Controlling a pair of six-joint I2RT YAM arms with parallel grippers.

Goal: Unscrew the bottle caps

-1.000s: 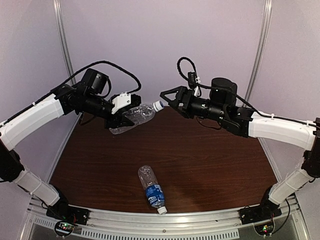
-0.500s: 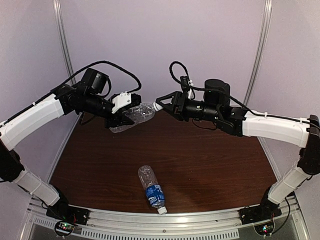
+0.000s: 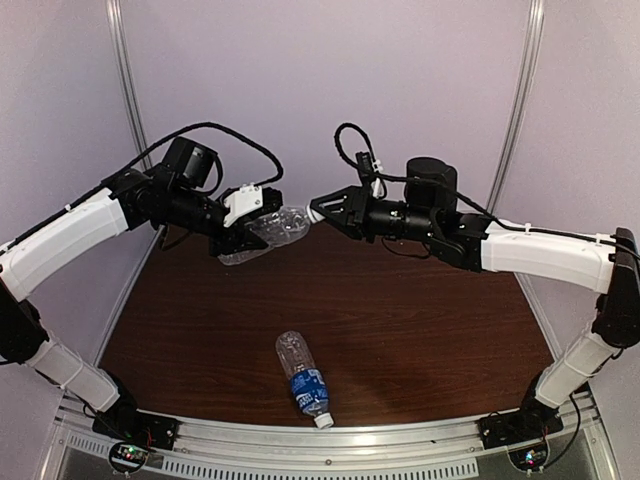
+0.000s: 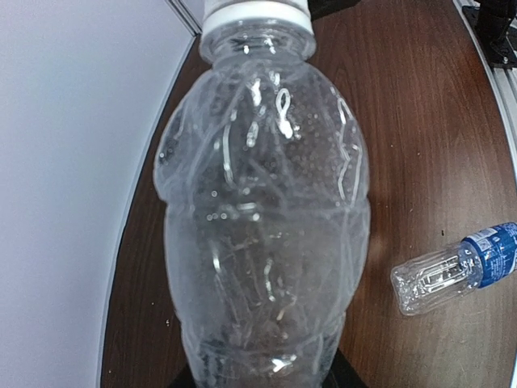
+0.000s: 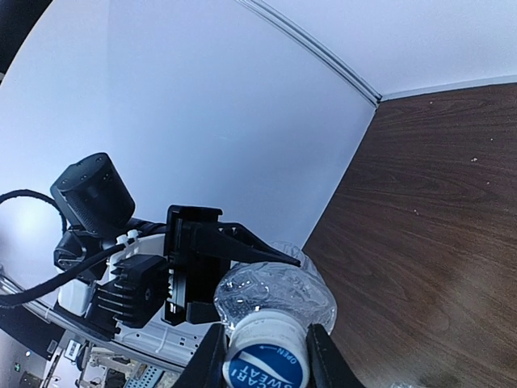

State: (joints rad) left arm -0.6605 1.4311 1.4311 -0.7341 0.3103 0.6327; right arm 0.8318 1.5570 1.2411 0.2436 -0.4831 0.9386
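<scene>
— Dark wood-grain table (image 3: pixel 420 320) below, pale lilac walls (image 3: pixel 320 80) all round. Whereabouts of the unlabelled bottle (image 3: pixel 280 228)?

— Up in the air over the far part of the table, lying roughly level. Clamped around the body by the left gripper (image 3: pixel 245 236), neck aimed at the right arm.

— And the white cap (image 5: pixel 266 362)?

— On the neck, blue print on top, sitting between the fingers (image 5: pixel 212 360) of the right gripper (image 3: pixel 320 206). Bracketed closely on both sides; impossible to tell whether actually pinched or only flanked.

— The other one?

— Labelled bottle (image 3: pixel 303 375) on its side near the front edge, well apart from both grippers. Second cap (image 3: pixel 323 421) on, pointing towards the rail (image 3: pixel 400 432).

— Handling, at a guess?

— Very light, by the look of it: seemingly empty bar some droplets inside. Thin, crinkled walls, likely to buckle or twist under a hard squeeze. Better held firmly but not crushingly, close to the shoulder where probably stiffer. Cap small, hard, likely slick; best taken square across the rim, deep between the pads rather than at the tips.

— Main risk?

— Body spinning inside the left jaws instead of the thread breaking free, or the cap slipping out mid-turn.
</scene>
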